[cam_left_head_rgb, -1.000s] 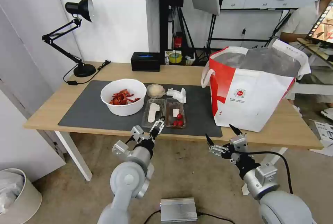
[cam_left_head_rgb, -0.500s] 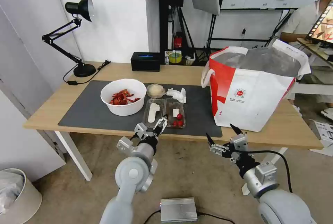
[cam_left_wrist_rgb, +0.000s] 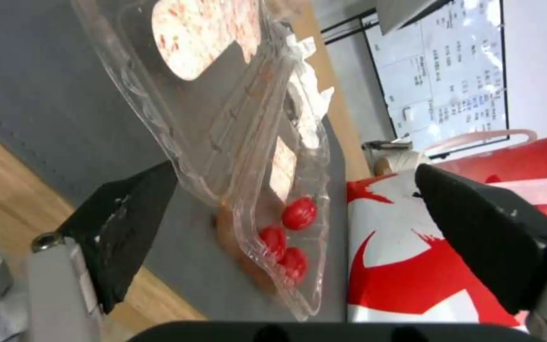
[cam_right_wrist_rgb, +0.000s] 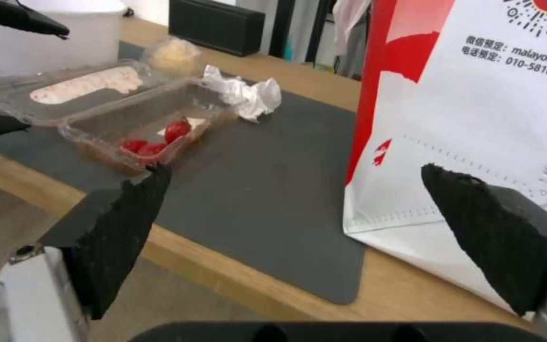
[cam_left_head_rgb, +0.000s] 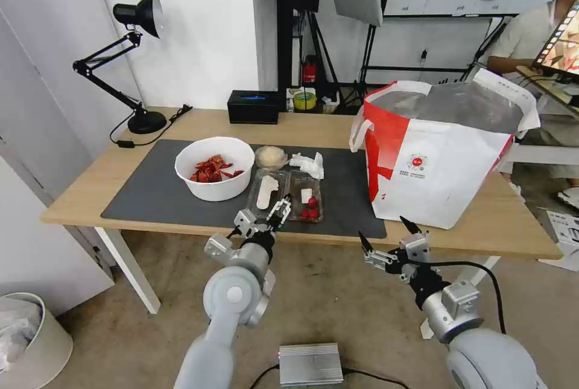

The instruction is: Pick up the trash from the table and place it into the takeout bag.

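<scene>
Low in the frame, the right tool (cam_left_head_rgb: 385,237) hung wide and empty, the left tool (cam_left_head_rgb: 279,208) gaped astride the one flimsy clear tray (cam_left_head_rgb: 287,196), likely to buckle and spill, with one bowl (cam_left_head_rgb: 215,168), tub (cam_left_head_rgb: 270,157) and tissue wad (cam_left_head_rgb: 308,164) mid-counter (cam_left_head_rgb: 78,196), one takeout bag (cam_left_head_rgb: 437,154) right.

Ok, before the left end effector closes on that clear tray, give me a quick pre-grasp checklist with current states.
1. Left end effector open: ok.
2. Fingers straddle the clear hinged tray edge: ok, near end sits between them.
3. Contact with tray: cannot tell.
4. Tray resting flat on the mat: ok.
5. Takeout bag upright, mouth open: ok.
6. Right end effector open, in front of the table edge, clear of the tray: ok.
</scene>
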